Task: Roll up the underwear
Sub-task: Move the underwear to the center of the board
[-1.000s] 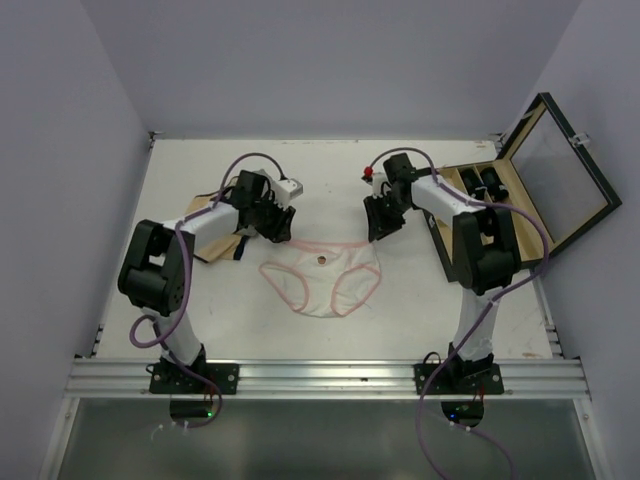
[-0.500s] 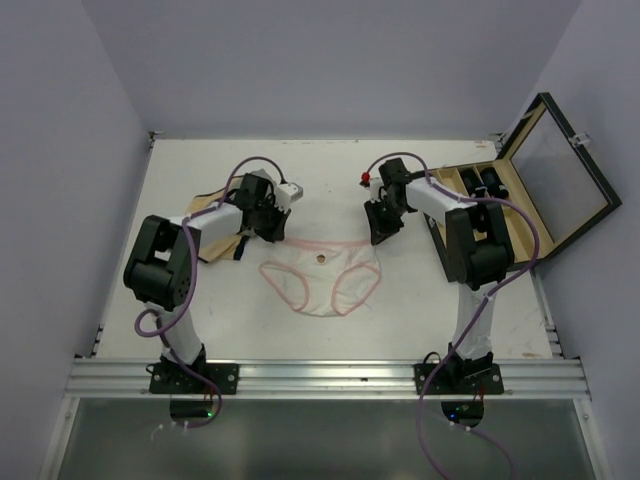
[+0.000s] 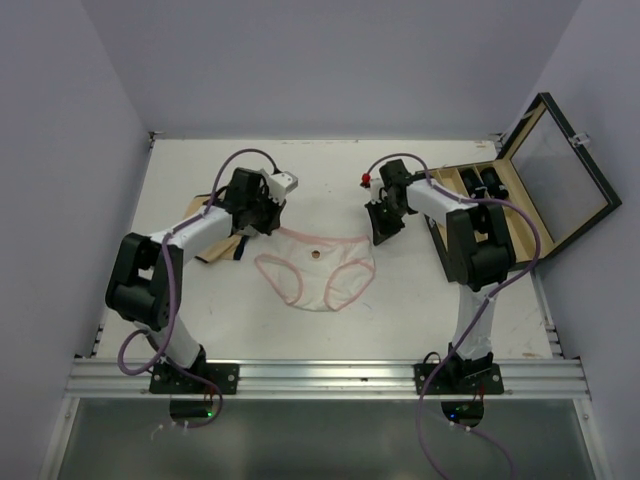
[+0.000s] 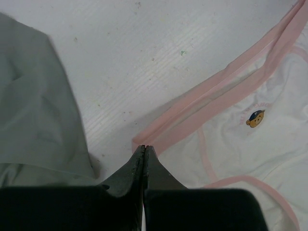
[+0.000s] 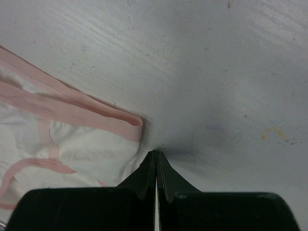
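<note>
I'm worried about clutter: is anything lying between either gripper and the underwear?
Nothing visible does. The left gripper and right gripper sit shut at the waistband corners of the underwear; the grey cloth lies off to the side.

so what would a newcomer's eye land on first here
The white underwear with pink trim, spread flat in the middle, with a tiny bear print below its waistband. The left pincer is shut on its left waistband corner, and the right pincer is shut just beside the other corner. At the right edge, an open wooden case stands out.
</note>
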### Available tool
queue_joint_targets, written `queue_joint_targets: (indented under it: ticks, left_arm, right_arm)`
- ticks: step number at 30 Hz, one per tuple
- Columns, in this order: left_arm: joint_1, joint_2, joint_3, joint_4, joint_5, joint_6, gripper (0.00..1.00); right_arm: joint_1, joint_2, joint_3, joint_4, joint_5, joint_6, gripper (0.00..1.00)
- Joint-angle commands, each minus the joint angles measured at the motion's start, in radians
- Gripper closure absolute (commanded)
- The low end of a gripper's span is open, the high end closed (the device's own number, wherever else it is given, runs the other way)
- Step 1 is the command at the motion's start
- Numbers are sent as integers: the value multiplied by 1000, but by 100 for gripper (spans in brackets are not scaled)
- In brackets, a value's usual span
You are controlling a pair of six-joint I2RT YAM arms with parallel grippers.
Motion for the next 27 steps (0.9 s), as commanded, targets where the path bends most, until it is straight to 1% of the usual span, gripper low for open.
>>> queue_joint_targets:
  ticks: [1, 4, 5, 6, 8, 9, 10, 13, 24, 25, 26, 27]
  left_arm:
    - [0, -37, -15, 54, -35, 2, 100]
    - [0, -19, -12, 53, -38, 1, 100]
    - [0, -10, -9, 53, -38, -1, 100]
    - [0, 3, -6, 53, -35, -1, 100]
    - [0, 10, -3, 53, -38, -3, 100]
    - [0, 16, -1, 53, -39, -1, 100]
    - [2, 20, 2, 51, -39, 0, 100]
    - [2, 23, 4, 51, -41, 2, 100]
    - [8, 30, -2, 54, -32, -1, 100]
    - [8, 29, -1, 58, -32, -3, 100]
    - [10, 33, -1, 56, -32, -3, 100]
    - [11, 35, -1, 53, -35, -4, 100]
  right_arm:
    - [-2, -76, -4, 38, -2, -4, 100]
    - [-2, -85, 7, 34, -26, 5, 100]
    - [-2, -85, 12, 32, -34, 11, 98]
    - [-1, -76, 27, 32, -47, 32, 90]
    - [-1, -72, 32, 31, -61, 37, 82]
    - [-2, -55, 42, 29, -69, 39, 78]
    - [-1, -49, 47, 31, -77, 74, 75]
    - [-2, -12, 59, 32, -86, 92, 71]
    - [-12, 73, 75, 63, -166, 146, 72]
    - [-12, 79, 75, 64, -163, 146, 75]
    - [-10, 91, 76, 64, -160, 143, 82]
    - [-12, 93, 76, 63, -155, 141, 96]
